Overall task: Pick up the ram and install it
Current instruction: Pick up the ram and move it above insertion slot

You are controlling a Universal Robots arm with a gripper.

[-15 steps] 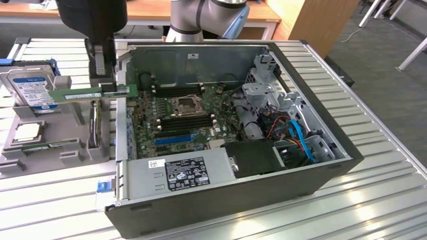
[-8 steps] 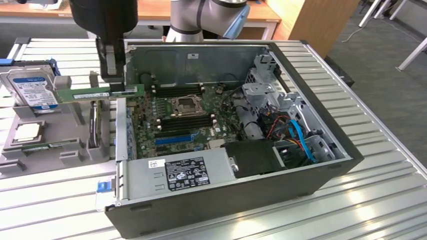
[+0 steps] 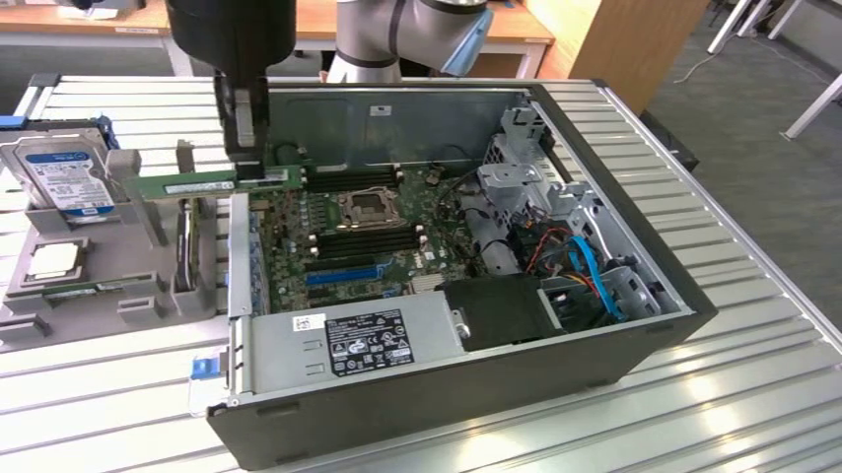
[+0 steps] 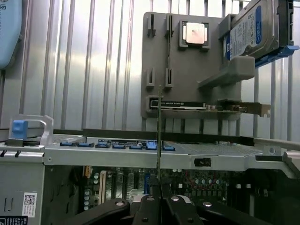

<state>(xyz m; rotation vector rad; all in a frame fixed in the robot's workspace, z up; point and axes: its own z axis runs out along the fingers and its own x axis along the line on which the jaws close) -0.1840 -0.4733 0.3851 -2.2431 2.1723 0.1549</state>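
My gripper (image 3: 247, 166) is shut on the ram (image 3: 197, 184), a long green stick with a white sticker. I hold it level in the air by a point between its middle and the end nearest the case. It hangs over the gap between the grey holder (image 3: 132, 296) and the open computer case (image 3: 553, 325), reaching over the case's wall on the exterior view's left. In the wrist view the ram (image 4: 159, 136) shows edge-on as a thin line rising from between my fingertips (image 4: 159, 206). Below lies the motherboard with black memory slots (image 3: 371, 239) beside the processor socket (image 3: 366, 207). A second green stick (image 3: 90, 289) lies in the holder.
The holder also carries a blue-labelled hard drive (image 3: 66, 179), a processor chip (image 3: 53, 259) and a dark expansion card (image 4: 206, 107) with a metal bracket. Inside the case are a power supply (image 3: 355, 340), a drive cage (image 3: 520, 187) and blue cables (image 3: 593, 266). The table is ribbed metal.
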